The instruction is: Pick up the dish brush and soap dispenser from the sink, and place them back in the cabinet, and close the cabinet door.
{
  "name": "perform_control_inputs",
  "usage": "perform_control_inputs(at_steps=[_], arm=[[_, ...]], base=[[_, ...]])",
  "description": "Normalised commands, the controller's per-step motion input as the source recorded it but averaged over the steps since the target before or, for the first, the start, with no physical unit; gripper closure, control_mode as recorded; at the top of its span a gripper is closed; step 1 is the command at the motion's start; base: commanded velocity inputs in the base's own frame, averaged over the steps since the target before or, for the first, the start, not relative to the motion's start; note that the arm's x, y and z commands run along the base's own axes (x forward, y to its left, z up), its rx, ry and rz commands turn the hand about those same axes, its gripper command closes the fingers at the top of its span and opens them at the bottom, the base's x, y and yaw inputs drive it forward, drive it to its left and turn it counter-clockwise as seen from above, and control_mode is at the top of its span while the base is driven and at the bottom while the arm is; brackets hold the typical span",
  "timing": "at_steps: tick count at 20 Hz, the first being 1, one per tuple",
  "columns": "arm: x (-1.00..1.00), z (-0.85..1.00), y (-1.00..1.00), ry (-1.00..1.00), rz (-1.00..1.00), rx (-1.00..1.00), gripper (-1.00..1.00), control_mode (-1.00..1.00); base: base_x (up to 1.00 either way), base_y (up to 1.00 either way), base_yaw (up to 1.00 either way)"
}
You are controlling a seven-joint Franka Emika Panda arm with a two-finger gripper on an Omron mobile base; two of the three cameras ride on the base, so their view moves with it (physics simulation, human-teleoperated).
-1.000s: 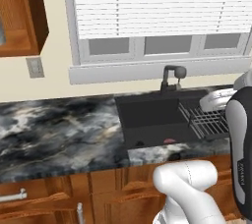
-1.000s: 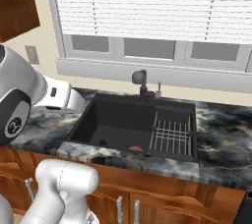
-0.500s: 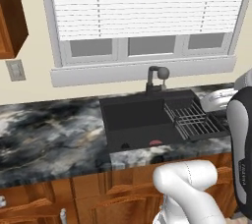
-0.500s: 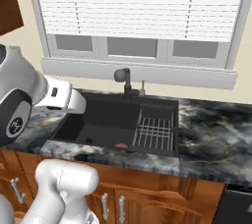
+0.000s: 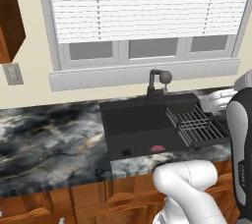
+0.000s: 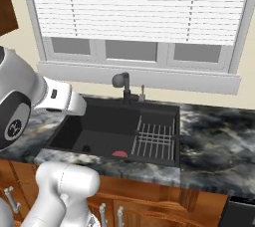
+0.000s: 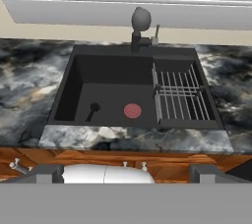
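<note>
Tool point(image 7: 126, 171) wide open, holding nothing, poised above the sink point(image 7: 66, 90); the dish brush point(image 7: 132, 110) lies below to the left, ready for picking.

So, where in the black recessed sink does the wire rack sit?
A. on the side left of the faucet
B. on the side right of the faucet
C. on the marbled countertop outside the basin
B: in the hand view the wire rack fills the right part of the black sink, right of the faucet.
</note>
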Motion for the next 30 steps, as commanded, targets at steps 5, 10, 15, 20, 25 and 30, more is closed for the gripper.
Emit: perform_control_inputs(at_steps=[5, 10, 15, 20, 25, 30], arm=[[0.0, 0.0, 0.0, 0.0, 0.0, 0.0, -1.0, 1.0], [0.0, 0.0, 0.0, 0.0, 0.0, 0.0, -1.0, 1.0], [0.13, 0.0, 0.0, 0.03, 0.0, 0.0, -1.0, -1.0], [0.38, 0.0, 0.0, 0.17, 0.0, 0.0, -1.0, -1.0], [0.17, 0.0, 0.0, 0.25, 0.0, 0.0, -1.0, -1.0], [0.0, 0.0, 0.0, 0.16, 0.03, 0.0, -1.0, -1.0]], base=[[0.41, -0.15, 0.0], [0.36, -0.14, 0.0], [0.16, -0.01, 0.0], [0.0, 0.0, 0.0], [0.0, 0.0, 0.0], [0.0, 0.0, 0.0]])
